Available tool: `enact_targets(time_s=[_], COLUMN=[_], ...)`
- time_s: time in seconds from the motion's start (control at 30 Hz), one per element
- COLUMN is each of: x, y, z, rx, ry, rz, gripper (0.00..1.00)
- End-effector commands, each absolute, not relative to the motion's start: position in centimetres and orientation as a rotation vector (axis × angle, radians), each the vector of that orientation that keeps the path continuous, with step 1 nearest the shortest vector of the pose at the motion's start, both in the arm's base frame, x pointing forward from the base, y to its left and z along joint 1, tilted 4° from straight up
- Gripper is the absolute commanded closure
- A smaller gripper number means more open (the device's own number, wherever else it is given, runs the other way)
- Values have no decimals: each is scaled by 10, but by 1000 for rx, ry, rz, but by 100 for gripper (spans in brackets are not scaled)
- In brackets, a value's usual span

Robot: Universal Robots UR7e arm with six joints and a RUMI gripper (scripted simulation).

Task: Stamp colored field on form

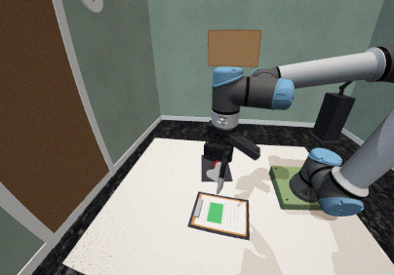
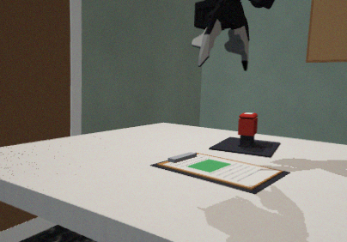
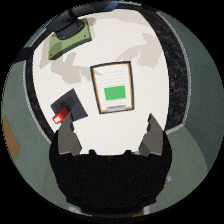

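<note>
A red stamp [image 2: 247, 125] stands upright on a dark mat [image 2: 245, 148] on the white table. It also shows in the wrist view [image 3: 60, 117] on the mat [image 3: 70, 106]. In the top view the mat [image 1: 210, 168] is mostly hidden behind my gripper. A clipboard form [image 2: 219, 171] with a green field [image 2: 209, 166] lies in front of the mat; the field shows too in the top view [image 1: 215, 212] and in the wrist view [image 3: 115, 92]. My gripper [image 2: 223, 54] is open and empty, high above the table, well above the stamp.
The arm's green base plate [image 1: 289, 185] sits on the table's right side. A black box [image 1: 334, 116] stands at the back right by the wall. The table's front edge is near in the exterior view.
</note>
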State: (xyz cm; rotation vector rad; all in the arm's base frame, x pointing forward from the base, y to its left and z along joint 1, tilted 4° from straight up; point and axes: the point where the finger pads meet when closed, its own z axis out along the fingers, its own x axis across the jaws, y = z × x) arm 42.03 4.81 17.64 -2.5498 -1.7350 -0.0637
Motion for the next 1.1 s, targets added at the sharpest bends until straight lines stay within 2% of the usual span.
enact_targets(time_s=[0.0,0.93,1.07], x=[419,418,421], y=[51,54,54], z=[177,177,159], rx=[-2482,-2418,-2418], ry=[-1832,-1918,-1918], rz=[-71,-74,-74], gripper=[0,0,0])
